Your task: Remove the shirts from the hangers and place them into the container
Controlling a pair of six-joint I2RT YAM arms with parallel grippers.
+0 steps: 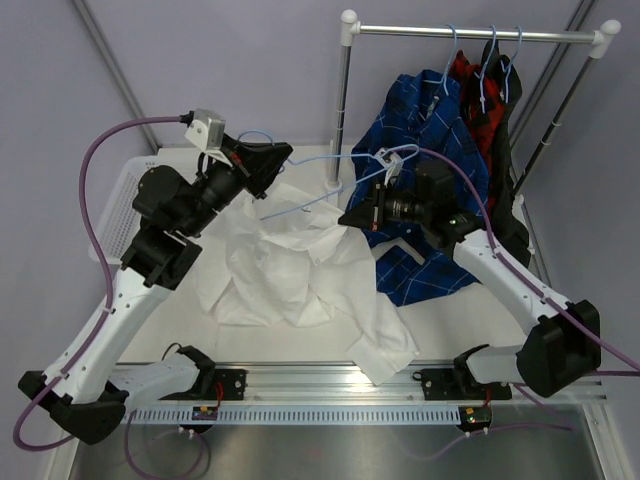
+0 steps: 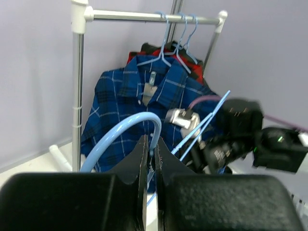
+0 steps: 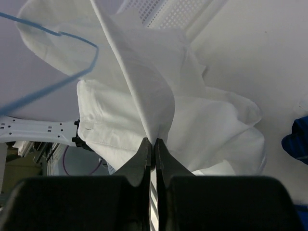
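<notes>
**A:** What has the left tool (image 2: 153,161) got?

**B:** Its jaws are pressed together on the curved hook of the light-blue hanger (image 2: 126,129). In the top view this tool is in the upper left of the frame. The hanger goes from it to the right, lifted above the desk (image 1: 290,345).

**A:** And the right tool (image 3: 154,144)?

**B:** Also closed, pinching a thin fold of the white shirt (image 3: 202,120). In the top view it is near the middle, just beside the blue plaid shirt (image 1: 425,130).

**A:** How to do this step well?

**B:** I judge the step is to part the shirt from the hanger. The tools should move apart slowly, wire to one side and cloth to the other. If the cloth goes tight, it is better to tilt the hanger than to pull harder. One wire end looks bare in the right wrist view. Whether the other end is inside the cloth I cannot tell.

**A:** How does the shirt look?

**B:** Plain white, soft, very crumpled. Most of it lies in the middle of the top view, and one part reaches toward the lower edge. The basket (image 1: 125,195), white with lattice sides, is at the left edge behind the left arm. It looks small for so much cloth.
</notes>
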